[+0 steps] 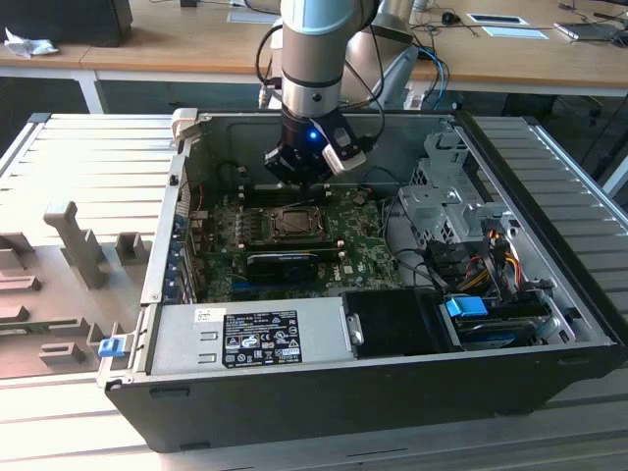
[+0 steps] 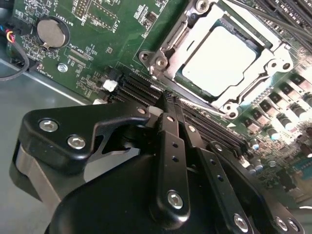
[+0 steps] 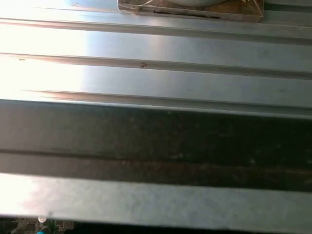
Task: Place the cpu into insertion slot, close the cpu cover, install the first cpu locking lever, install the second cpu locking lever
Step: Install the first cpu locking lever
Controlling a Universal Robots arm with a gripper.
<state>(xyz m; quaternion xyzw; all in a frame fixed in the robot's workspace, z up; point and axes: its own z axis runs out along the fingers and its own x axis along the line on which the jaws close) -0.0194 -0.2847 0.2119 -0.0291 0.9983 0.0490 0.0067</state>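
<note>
The cpu (image 2: pixel 219 53) lies flat in the insertion slot (image 1: pixel 291 224) on the green motherboard (image 2: pixel 112 29), its silvery face showing. The cpu cover (image 2: pixel 273 62) is down around it, framing the chip on all sides. A thin metal lever (image 2: pixel 175 35) runs along one side of the frame. In the second wrist view my gripper (image 2: pixel 165 100) is shut with nothing between its black fingers (image 2: pixel 170 146), hovering above the long black memory slots (image 2: pixel 141 85) beside the socket. In the exterior view my gripper (image 1: pixel 299 179) hangs just behind the socket, inside the open case.
The open case (image 1: pixel 549 285) holds a power supply (image 1: pixel 255 339) at the front, a drive cage (image 1: pixel 442 196) and cables (image 1: pixel 471 265) at the exterior view's right. A coin battery (image 2: pixel 51 31) sits on the board. Grey fixtures (image 1: pixel 74 240) stand outside at the exterior view's left.
</note>
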